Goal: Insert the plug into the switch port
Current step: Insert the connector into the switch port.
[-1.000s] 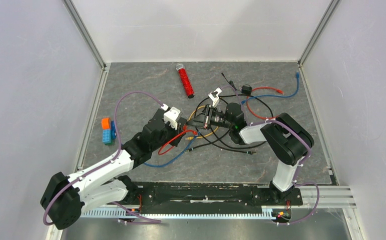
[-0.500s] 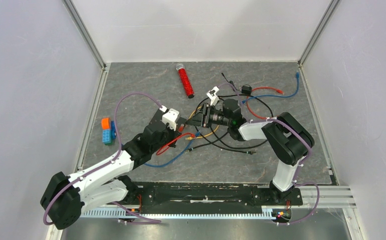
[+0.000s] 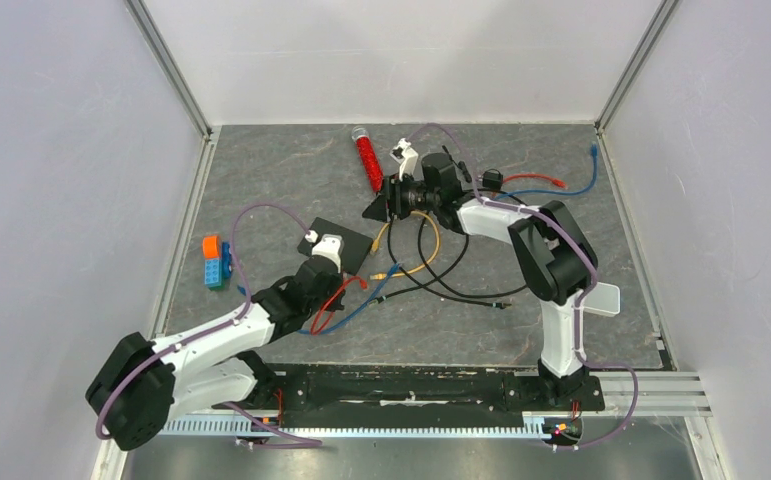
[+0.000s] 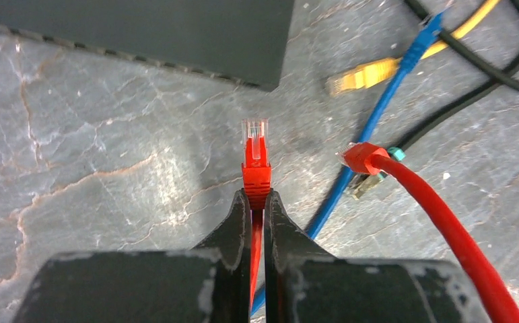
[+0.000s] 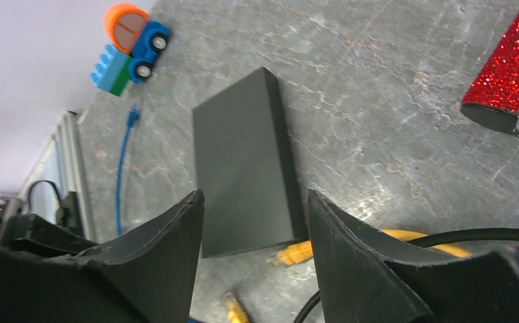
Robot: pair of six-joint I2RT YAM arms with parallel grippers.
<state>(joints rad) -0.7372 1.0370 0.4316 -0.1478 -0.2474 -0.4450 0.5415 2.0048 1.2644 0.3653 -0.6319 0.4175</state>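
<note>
My left gripper [image 4: 256,195] is shut on a red plug [image 4: 256,161] whose clear tip points at the flat black box [image 4: 135,27] a short way ahead, without touching it. The switch ports [image 4: 176,66] run as a row along the box's near edge. From above, the left gripper [image 3: 344,265] sits just in front of the box [image 3: 341,228]. My right gripper [image 3: 376,207] hangs open behind the box near the red tube. Nothing lies between its fingers [image 5: 169,242].
A yellow plug [image 4: 364,74], a blue cable [image 4: 377,114], a second red plug [image 4: 361,158] and black cables [image 3: 441,280] lie right of the box. A red glitter tube [image 3: 368,162] lies at the back. A toy block car [image 3: 213,262] stands at the left.
The right gripper opened and swung back toward the red tube. The left gripper closed on the red plug and drew slightly nearer the table's front.
</note>
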